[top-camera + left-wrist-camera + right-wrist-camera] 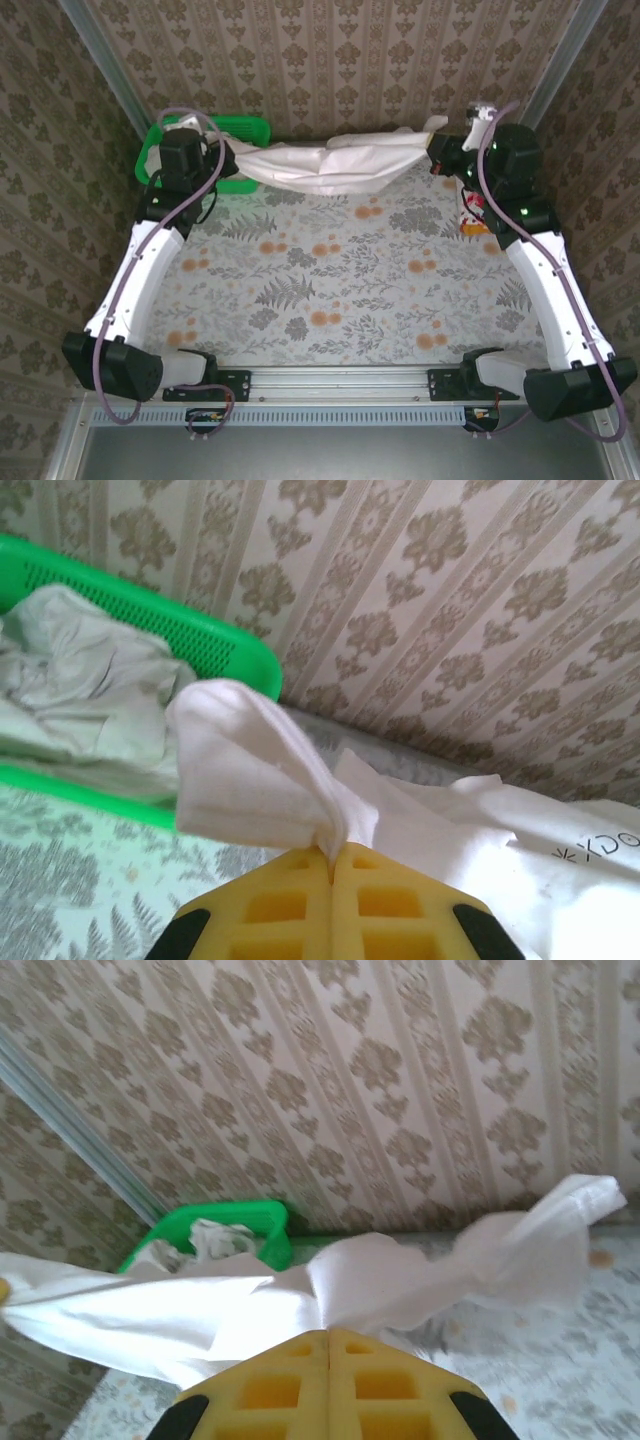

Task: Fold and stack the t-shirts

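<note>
Both arms reach out to the far edge of the counter (320, 280), and an off-white t-shirt (330, 160) hangs stretched between them, sagging a little in the middle just above the leaf-patterned cloth that covers the counter.

The left pincer (230, 157) is pressed together on one end of the shirt. In the left wrist view its yellow fingers (290, 905) meet with no gap, and a fold of the fabric (250, 770) rises out from between them. Further along the same shirt there is a small dark print (590, 848).

The right pincer (438, 152) is likewise closed on the other end. In the right wrist view its yellow fingers (280, 1385) nip a gathered bunch of the cloth (350, 1285), with a loose flap standing up to the right.

A green mesh basket (250, 127) sits in the far left corner of the counter, right behind the left pincer. Crumpled off-white garments (80, 680) lie heaped inside it. Patterned wallpaper (330, 60) closes in the space at the back and on the left and right.
</note>
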You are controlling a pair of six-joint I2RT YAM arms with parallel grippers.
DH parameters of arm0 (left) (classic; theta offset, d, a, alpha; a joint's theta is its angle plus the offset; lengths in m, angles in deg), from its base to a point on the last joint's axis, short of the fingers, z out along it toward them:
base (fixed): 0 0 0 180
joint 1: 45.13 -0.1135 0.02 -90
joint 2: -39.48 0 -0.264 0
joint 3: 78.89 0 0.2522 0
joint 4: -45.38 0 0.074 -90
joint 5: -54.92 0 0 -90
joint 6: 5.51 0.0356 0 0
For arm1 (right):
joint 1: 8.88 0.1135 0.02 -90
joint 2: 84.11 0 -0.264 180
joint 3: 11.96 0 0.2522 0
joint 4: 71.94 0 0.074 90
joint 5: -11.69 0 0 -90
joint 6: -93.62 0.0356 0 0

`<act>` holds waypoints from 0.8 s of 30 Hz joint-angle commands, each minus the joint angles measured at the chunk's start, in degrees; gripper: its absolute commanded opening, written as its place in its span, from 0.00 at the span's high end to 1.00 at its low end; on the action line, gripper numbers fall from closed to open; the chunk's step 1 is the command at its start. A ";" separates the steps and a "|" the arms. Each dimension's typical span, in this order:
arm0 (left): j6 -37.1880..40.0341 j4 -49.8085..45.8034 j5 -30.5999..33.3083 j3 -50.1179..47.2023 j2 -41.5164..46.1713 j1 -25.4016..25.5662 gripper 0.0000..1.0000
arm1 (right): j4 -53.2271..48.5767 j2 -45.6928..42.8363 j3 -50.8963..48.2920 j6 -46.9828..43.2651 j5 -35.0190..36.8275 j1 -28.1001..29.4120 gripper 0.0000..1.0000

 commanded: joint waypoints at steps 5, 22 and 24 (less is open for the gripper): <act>-7.00 4.48 -3.25 -21.97 7.40 2.53 0.12 | -2.88 -1.12 -13.47 1.05 6.17 -4.83 0.13; 3.11 7.87 -2.12 -26.23 -3.40 -3.19 0.09 | 3.17 3.89 -35.49 9.03 3.52 13.25 0.05; 4.46 8.14 -2.57 -23.62 -8.10 -2.45 0.09 | 4.02 6.34 -36.13 11.46 4.90 14.53 0.06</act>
